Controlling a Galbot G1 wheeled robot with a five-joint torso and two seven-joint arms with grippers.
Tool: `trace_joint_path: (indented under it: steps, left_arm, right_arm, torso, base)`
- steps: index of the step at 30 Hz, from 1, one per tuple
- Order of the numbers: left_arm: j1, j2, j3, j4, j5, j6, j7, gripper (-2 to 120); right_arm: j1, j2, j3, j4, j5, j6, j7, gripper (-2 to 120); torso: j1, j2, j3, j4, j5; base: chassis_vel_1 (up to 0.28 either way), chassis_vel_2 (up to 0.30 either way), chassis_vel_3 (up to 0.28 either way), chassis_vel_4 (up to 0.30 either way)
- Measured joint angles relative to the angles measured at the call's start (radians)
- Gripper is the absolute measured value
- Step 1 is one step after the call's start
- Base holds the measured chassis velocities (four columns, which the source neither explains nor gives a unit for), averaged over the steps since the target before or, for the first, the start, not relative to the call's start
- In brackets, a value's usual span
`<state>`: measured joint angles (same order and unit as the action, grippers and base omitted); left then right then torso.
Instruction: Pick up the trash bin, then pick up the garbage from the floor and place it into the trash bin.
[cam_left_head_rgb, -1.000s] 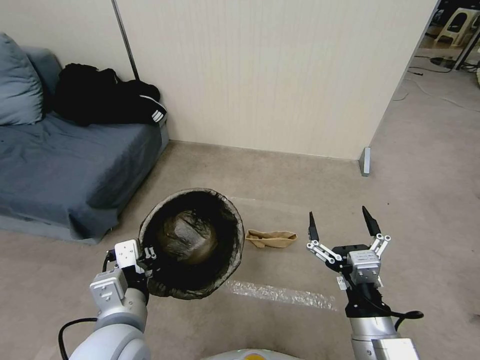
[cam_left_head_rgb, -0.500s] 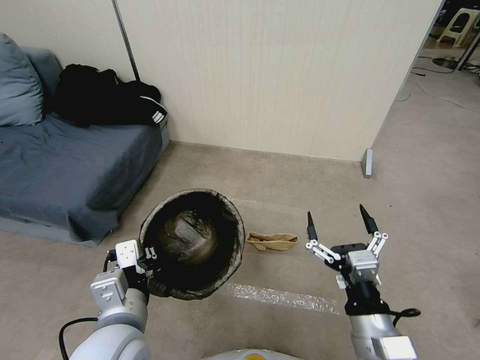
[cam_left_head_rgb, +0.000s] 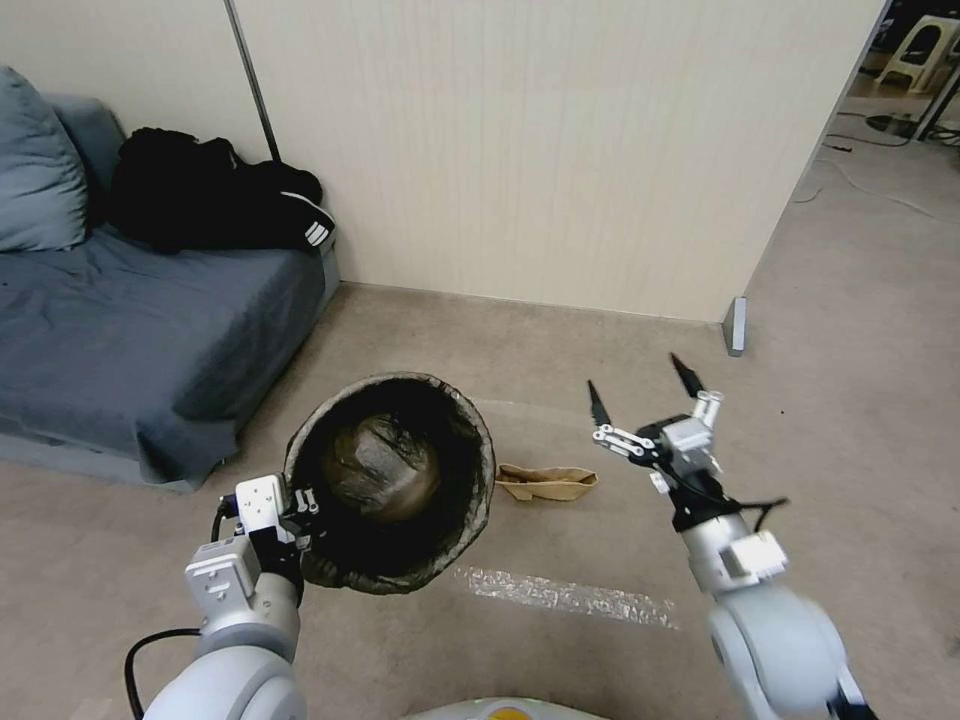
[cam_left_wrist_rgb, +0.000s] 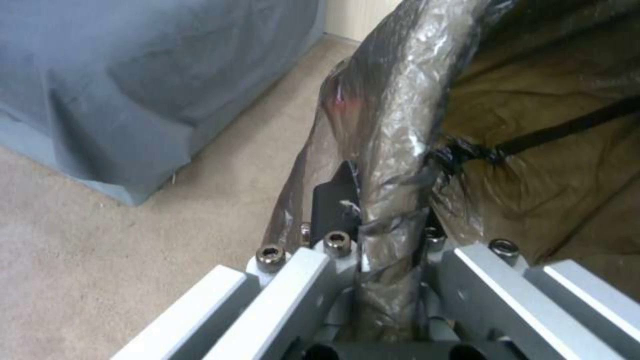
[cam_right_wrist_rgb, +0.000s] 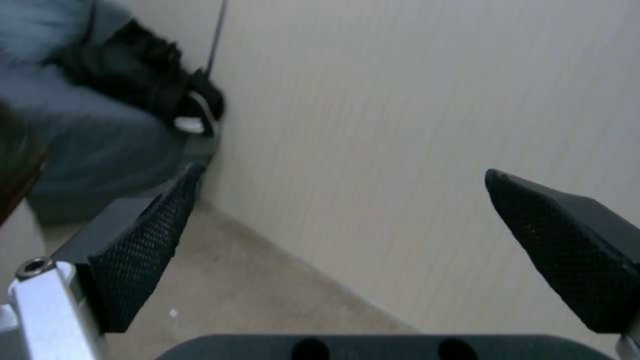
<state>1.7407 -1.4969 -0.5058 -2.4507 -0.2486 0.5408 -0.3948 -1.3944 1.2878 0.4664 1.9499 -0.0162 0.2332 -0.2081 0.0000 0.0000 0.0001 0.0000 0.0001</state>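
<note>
My left gripper (cam_left_head_rgb: 300, 508) is shut on the left rim of the trash bin (cam_left_head_rgb: 395, 560), holding it up off the floor; its dark bag lining (cam_left_wrist_rgb: 393, 125) is pinched between the fingers in the left wrist view. The garbage, a crumpled brown paper bag (cam_left_head_rgb: 545, 482), lies on the carpet just right of the bin. My right gripper (cam_left_head_rgb: 640, 385) hangs open above the floor, right of and beyond the paper bag, fingers spread wide. In the right wrist view the open fingers (cam_right_wrist_rgb: 143, 250) face the beige wall.
A grey-blue sofa (cam_left_head_rgb: 120, 340) with a black jacket (cam_left_head_rgb: 215, 205) stands at the left. A beige partition wall (cam_left_head_rgb: 540, 150) runs behind the bin, ending at a corner (cam_left_head_rgb: 733, 325). A strip of clear tape (cam_left_head_rgb: 565, 595) lies on the carpet.
My right gripper has lowered and swung forward and to the left, closer to the wall, right of and beyond the paper bag. The bin and left gripper stay nearly still.
</note>
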Motion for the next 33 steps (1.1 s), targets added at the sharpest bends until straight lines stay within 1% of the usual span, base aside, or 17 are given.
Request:
trace_joint_path:
  steps: [1, 3, 5, 7, 8, 9, 10, 12, 13, 14, 16, 17, 19, 21, 23, 24, 33]
  left_arm:
    - [-0.003, -0.003, -0.001, 0.002, 0.0, 0.0, 0.0, 0]
    - [-0.005, -0.004, -0.003, 0.004, 0.0, 0.0, 0.0, 0]
    - [-0.01, -0.01, -0.006, 0.007, 0.0, 0.0, 0.0, 0]
    - [-0.011, -0.012, -0.007, 0.007, 0.0, 0.0, 0.0, 0]
    - [-0.013, -0.015, -0.008, 0.008, 0.001, 0.0, 0.0, 0]
    - [-0.015, -0.018, -0.008, 0.008, 0.002, 0.0, 0.0, 0]
    - [-0.015, -0.018, -0.008, 0.008, 0.002, 0.0, 0.0, 0]
    - [-0.016, -0.024, -0.005, 0.009, 0.009, 0.0, 0.0, 0]
    - [-0.015, -0.026, -0.002, 0.009, 0.012, 0.0, 0.0, 0]
    - [-0.015, -0.026, -0.002, 0.009, 0.012, 0.0, 0.0, 0]
    - [-0.013, -0.031, 0.005, 0.011, 0.02, 0.0, 0.0, 0]
    - [-0.013, -0.031, 0.005, 0.011, 0.02, 0.0, 0.0, 0]
    - [-0.01, -0.034, 0.008, 0.012, 0.026, 0.0, 0.0, 0]
    - [-0.01, -0.034, 0.008, 0.012, 0.026, 0.0, 0.0, 0]
    - [-0.005, -0.036, 0.008, 0.013, 0.029, 0.0, 0.0, 0]
    - [-0.004, -0.037, 0.008, 0.014, 0.031, -0.001, 0.0, 0]
    - [-0.001, -0.051, 0.024, 0.026, 0.053, -0.013, -0.003, 0]
  right_arm:
    - [0.03, -0.016, -0.014, -0.05, 0.002, 0.006, -0.026, 100]
    - [0.046, -0.024, -0.021, -0.077, 0.002, 0.01, -0.045, 100]
    - [0.095, -0.053, -0.038, -0.158, -0.003, 0.023, -0.127, 100]
    - [0.108, -0.061, -0.041, -0.178, -0.005, 0.027, -0.157, 100]
    - [0.142, -0.079, -0.044, -0.231, -0.017, 0.041, -0.231, 100]
    - [0.162, -0.09, -0.046, -0.261, -0.019, 0.05, -0.273, 100]
    - [0.162, -0.09, -0.046, -0.261, -0.019, 0.05, -0.273, 100]
    - [0.218, -0.121, -0.053, -0.342, -0.02, 0.074, -0.393, 100]
    - [0.235, -0.127, -0.056, -0.367, -0.021, 0.085, -0.424, 100]
    - [0.235, -0.127, -0.056, -0.367, -0.021, 0.085, -0.424, 100]
    - [0.282, -0.134, -0.069, -0.443, -0.025, 0.113, -0.497, 100]
    - [0.282, -0.134, -0.069, -0.443, -0.025, 0.113, -0.497, 100]
    - [0.318, -0.132, -0.085, -0.506, -0.025, 0.13, -0.553, 100]
    - [0.321, -0.131, -0.087, -0.513, -0.025, 0.132, -0.561, 100]
    - [0.361, -0.114, -0.092, -0.581, -0.052, 0.155, -0.653, 100]
    - [0.368, -0.111, -0.094, -0.595, -0.055, 0.158, -0.672, 100]
    - [0.418, -0.059, -0.115, -0.735, -0.086, 0.181, -0.786, 100]
  torso:
    - [0.0, 0.0, 0.0, 0.0, 0.0001]
    - [0.0, 0.0, 0.0, 0.0, 0.0001]
    - [0.0, 0.0, 0.0, 0.0001, 0.0001]
    - [0.0, 0.0, 0.0, -0.0001, 0.0]
    - [0.0, 0.0, 0.0, 0.0001, 0.0]
    - [0.0, 0.0, 0.0, -0.0001, 0.0001]
    - [0.0, 0.0, 0.0, -0.0001, 0.0001]
    - [0.0, 0.0, 0.0, -0.0001, 0.0]
    - [0.0, 0.0, 0.0, -0.0001, -0.0002]
    - [0.0, 0.0, 0.0, -0.0001, -0.0002]
    - [0.0, 0.0, 0.0, -0.0002, -0.0001]
    - [0.0, 0.0, 0.0, -0.0002, -0.0001]
    - [0.0, 0.0, 0.0, 0.0, 0.0]
    - [0.0, 0.0, 0.0, 0.0, 0.0]
    - [0.0, 0.0, 0.0, 0.0, 0.0]
    - [0.0, 0.0, 0.0, 0.0001, 0.0]
    - [0.0, 0.0, 0.0, 0.0, 0.0]
  base:
    - [0.0, 0.0, 0.0, 0.0]
    - [0.0, 0.0, 0.0, 0.0]
    - [0.0, 0.0, 0.0, 0.0]
    - [0.0, 0.0, 0.0, 0.0]
    - [0.0, 0.0, 0.0, 0.0]
    - [0.0, 0.0, 0.0, 0.0]
    - [0.0, 0.0, 0.0, 0.0]
    - [0.0, 0.0, 0.0, 0.0]
    - [0.0, 0.0, 0.0, 0.0]
    - [0.0, 0.0, 0.0, 0.0]
    - [0.0, 0.0, 0.0, 0.0]
    - [0.0, 0.0, 0.0, 0.0]
    - [0.0, 0.0, 0.0, 0.0]
    - [0.0, 0.0, 0.0, 0.0]
    - [0.0, 0.0, 0.0, 0.0]
    - [0.0, 0.0, 0.0, 0.0]
    - [0.0, 0.0, 0.0, 0.0]
